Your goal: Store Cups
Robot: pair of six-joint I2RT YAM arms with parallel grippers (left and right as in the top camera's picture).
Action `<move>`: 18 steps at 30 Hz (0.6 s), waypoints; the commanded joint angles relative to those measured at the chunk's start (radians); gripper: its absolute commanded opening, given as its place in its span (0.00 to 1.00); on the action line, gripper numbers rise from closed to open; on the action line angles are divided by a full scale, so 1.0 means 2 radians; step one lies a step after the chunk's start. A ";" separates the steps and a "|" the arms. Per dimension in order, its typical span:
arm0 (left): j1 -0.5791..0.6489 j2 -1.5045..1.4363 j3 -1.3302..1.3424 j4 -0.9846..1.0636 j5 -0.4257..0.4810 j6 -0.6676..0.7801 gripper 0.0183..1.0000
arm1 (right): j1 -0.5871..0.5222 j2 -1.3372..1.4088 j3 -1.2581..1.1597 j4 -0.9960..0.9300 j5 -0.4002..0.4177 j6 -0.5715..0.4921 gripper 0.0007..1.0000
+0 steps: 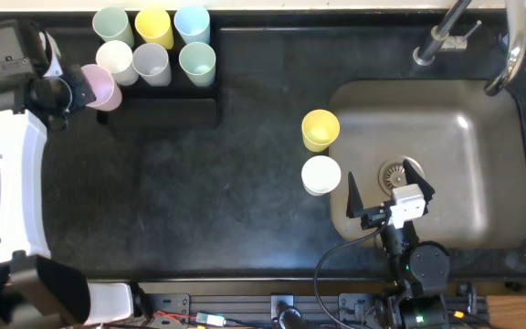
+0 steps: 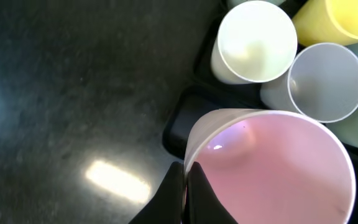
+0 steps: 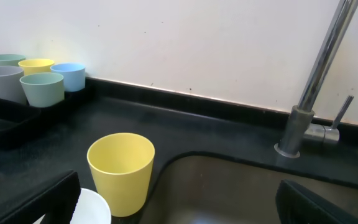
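Observation:
My left gripper (image 1: 86, 89) is shut on the rim of a pink cup (image 1: 103, 87), held at the left end of the black tray (image 1: 176, 111). In the left wrist view the fingers (image 2: 194, 193) pinch the pink cup's (image 2: 272, 168) wall, just beside a white cup (image 2: 257, 40) and a grey cup (image 2: 326, 81) in the tray (image 2: 182, 121). Several more cups stand in the tray. A yellow cup (image 1: 320, 129) and a white cup (image 1: 320, 175) stand upright on the counter by the sink. My right gripper (image 1: 383, 185) hangs open over the sink's left part, facing the yellow cup (image 3: 121, 171) and the white cup (image 3: 92, 208).
The steel sink (image 1: 482, 137) takes up the right side, with its drain (image 1: 394, 174) under the right gripper. A faucet (image 1: 446, 37) rises at the back right. Dark countertop (image 1: 208, 210) lies between the tray and the sink.

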 commanded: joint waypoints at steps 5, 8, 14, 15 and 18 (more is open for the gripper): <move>0.000 0.048 -0.002 0.012 0.014 0.024 0.02 | 0.000 -0.005 -0.006 0.003 -0.003 0.000 1.00; 0.000 0.065 -0.002 0.020 0.014 0.024 0.02 | 0.000 -0.005 -0.006 0.003 -0.003 0.000 1.00; 0.000 0.089 -0.002 0.031 0.012 0.024 0.02 | 0.000 -0.005 -0.006 0.003 -0.003 0.000 1.00; 0.000 0.092 -0.002 0.032 0.012 0.023 0.02 | 0.000 -0.005 -0.006 0.003 -0.003 0.000 1.00; 0.000 0.101 -0.002 0.033 0.012 0.023 0.02 | 0.000 -0.005 -0.006 0.003 -0.003 0.000 1.00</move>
